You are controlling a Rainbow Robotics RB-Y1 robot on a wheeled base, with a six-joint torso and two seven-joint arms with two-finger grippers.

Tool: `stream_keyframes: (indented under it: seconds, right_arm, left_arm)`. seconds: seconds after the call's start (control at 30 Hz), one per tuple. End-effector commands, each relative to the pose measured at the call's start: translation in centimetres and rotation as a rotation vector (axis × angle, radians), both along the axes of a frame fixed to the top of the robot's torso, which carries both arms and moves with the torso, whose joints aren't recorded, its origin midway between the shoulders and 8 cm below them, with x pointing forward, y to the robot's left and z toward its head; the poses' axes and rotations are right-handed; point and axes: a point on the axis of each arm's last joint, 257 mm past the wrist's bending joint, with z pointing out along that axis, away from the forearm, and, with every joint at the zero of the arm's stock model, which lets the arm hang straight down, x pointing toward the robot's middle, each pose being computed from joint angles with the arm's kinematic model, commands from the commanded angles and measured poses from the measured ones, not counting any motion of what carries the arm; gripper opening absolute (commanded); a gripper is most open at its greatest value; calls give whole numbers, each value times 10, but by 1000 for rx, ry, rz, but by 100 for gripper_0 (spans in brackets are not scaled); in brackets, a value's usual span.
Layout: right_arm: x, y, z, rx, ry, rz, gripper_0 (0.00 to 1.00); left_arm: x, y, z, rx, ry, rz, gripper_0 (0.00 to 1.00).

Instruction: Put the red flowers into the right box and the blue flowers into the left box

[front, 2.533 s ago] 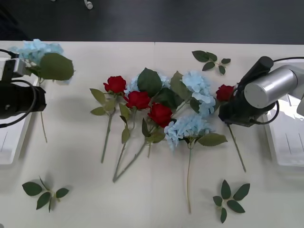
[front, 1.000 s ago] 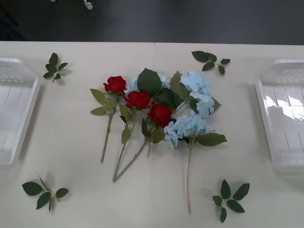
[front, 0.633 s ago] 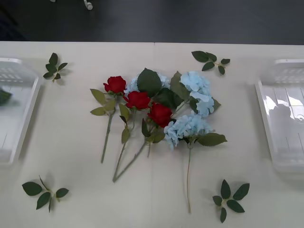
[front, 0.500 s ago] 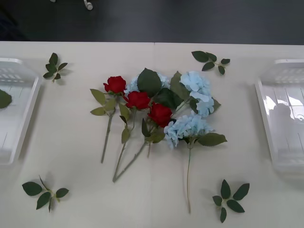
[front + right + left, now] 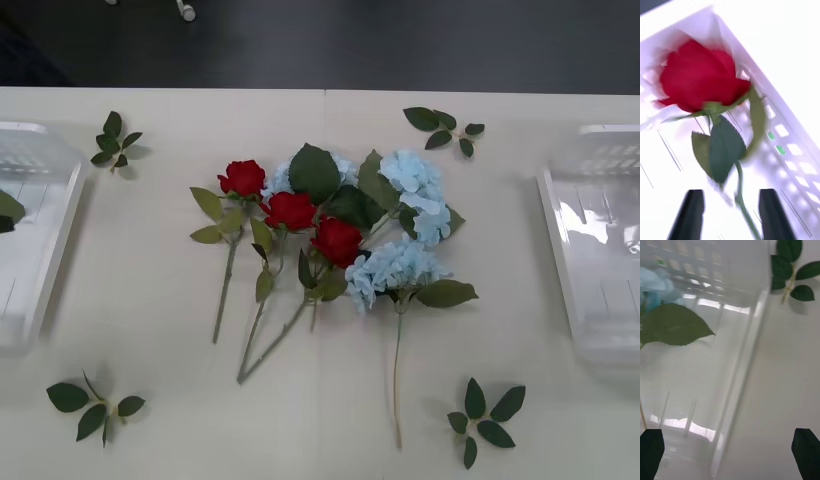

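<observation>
A rose (image 5: 700, 80) now hangs over the right box (image 5: 790, 123), its stem between the right gripper's (image 5: 730, 213) parted jaws. A blue flower (image 5: 655, 287) lies in the left box (image 5: 733, 390); the left gripper (image 5: 728, 450) is wide open. On the desk (image 5: 150, 400), three roses (image 5: 291, 211) and three blue flowers (image 5: 395, 268) wait.

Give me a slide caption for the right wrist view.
Red rose hanging over the right box, right gripper jaws open around its stem.
</observation>
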Motion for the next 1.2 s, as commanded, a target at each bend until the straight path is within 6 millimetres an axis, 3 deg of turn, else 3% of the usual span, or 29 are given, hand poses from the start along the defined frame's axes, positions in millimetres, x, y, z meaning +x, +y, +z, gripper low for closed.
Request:
stream_keyframes:
  seconds: [0.03,0.3,0.4,0.73,0.97,1.2]
  right_arm:
    - [7,-4,20,-83,-2,54,70]
    - [16,19,21,-43,-12,89,70]
    - [17,51,22,27,0,132,70]
    - [5,147,48,152,45,306,70]
    - [-19,219,65,210,88,467,70]
    - [-46,273,74,243,94,605,70]
  left_arm:
    - [12,-42,22,31,-29,-81,100]
    - [24,-113,13,-32,-54,-186,100]
    - [31,-140,6,-4,-43,-234,100]
    - [46,-191,-7,120,30,-342,100]
    - [62,-223,-29,151,108,-415,100]
    - [79,-248,-42,125,136,-440,100]
